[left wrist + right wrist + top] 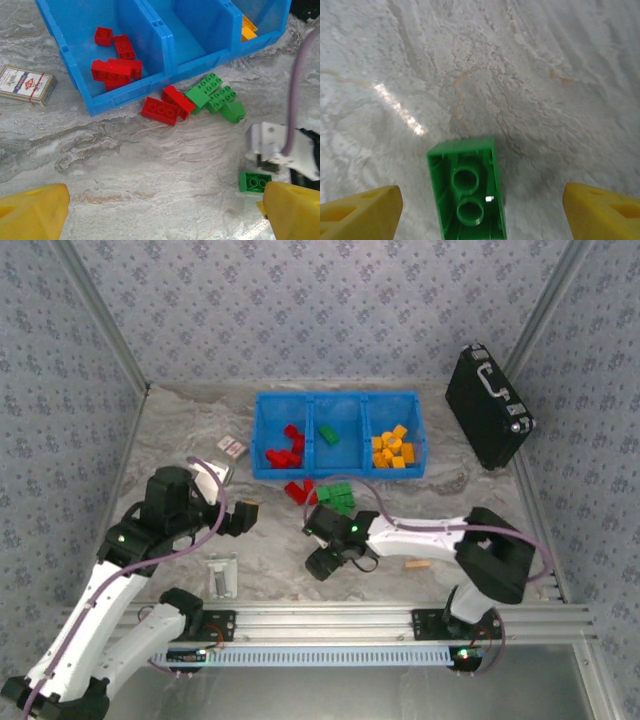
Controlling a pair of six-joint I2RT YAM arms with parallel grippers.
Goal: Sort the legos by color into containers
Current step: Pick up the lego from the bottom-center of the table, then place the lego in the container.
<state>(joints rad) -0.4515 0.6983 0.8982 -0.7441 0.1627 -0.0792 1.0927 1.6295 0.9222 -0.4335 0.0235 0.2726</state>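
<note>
One green lego (467, 195) amid open tabletop (520, 75).

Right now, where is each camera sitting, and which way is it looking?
Top camera: above and behind the arms, looking down at the table, blue bins and black case; both arms show.
Left wrist camera: on the left arm, facing the bins and loose bricks; its left fingers show, open.
Right wrist camera: looking straight down at an upturned green brick; its right fingers show, open.
Shared: top and left wrist cameras both see the bins.
</note>
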